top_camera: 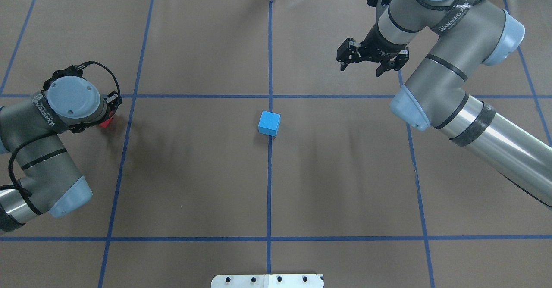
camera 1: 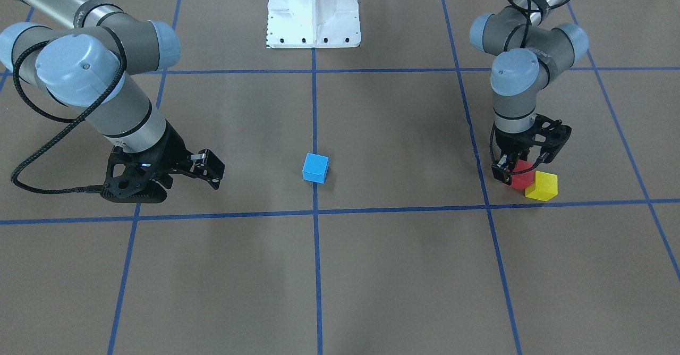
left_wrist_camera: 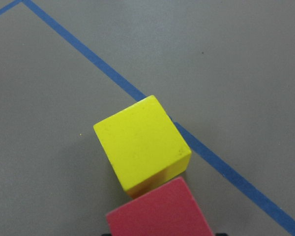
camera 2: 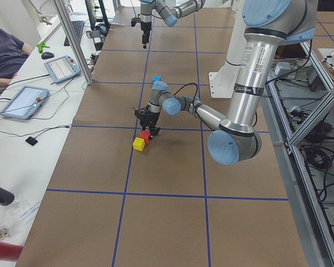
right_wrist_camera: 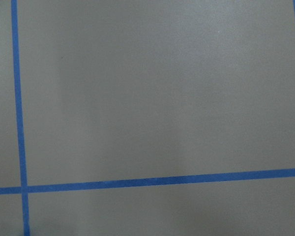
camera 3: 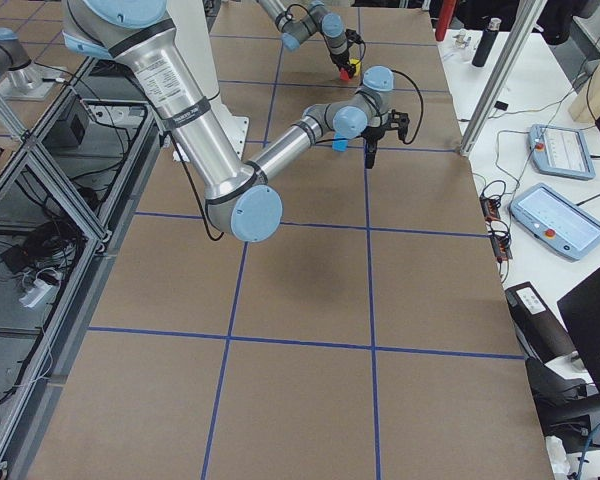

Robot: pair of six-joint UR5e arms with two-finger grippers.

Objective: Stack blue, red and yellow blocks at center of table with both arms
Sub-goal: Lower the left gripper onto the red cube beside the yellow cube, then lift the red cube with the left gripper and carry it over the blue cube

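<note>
The blue block (camera 1: 315, 167) sits at the table's centre, on the middle tape line (top_camera: 269, 123). The red block (camera 1: 521, 175) and the yellow block (camera 1: 542, 186) lie touching on the table on my left side. My left gripper (camera 1: 520, 171) points down at a slant and is shut on the red block, which rests on the table. In the left wrist view the yellow block (left_wrist_camera: 142, 147) lies just beyond the red block (left_wrist_camera: 160, 211). In the overhead view my left wrist hides the yellow block and most of the red one (top_camera: 106, 123). My right gripper (top_camera: 366, 66) is open and empty, above bare table.
Blue tape lines (camera 1: 314, 211) divide the brown table into a grid. The white robot base (camera 1: 313, 9) stands at the robot's edge. Operators' tablets (camera 2: 22, 102) lie on a side bench beyond the table.
</note>
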